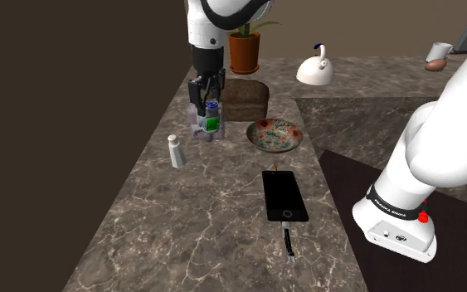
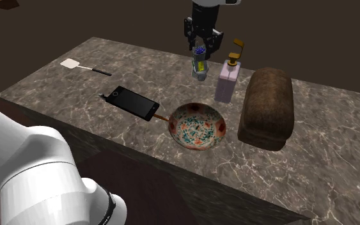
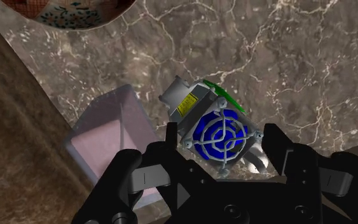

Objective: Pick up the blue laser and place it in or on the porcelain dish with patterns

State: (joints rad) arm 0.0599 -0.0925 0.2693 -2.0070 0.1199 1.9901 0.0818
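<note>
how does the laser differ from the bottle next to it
The laser is grey with a blue grille face and green patch, and leans; the bottle is pale lilac with a gold pump and stands upright. The bottle is taller. Both are close together by the brown loaf.

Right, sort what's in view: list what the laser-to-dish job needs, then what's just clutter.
Job:
- blue laser, between the gripper's open fingers
- patterned dish, nothing in it

Clutter:
- black phone
- pale shaker
- pump bottle
- brown loaf
- white kettle
- potted plant
</note>
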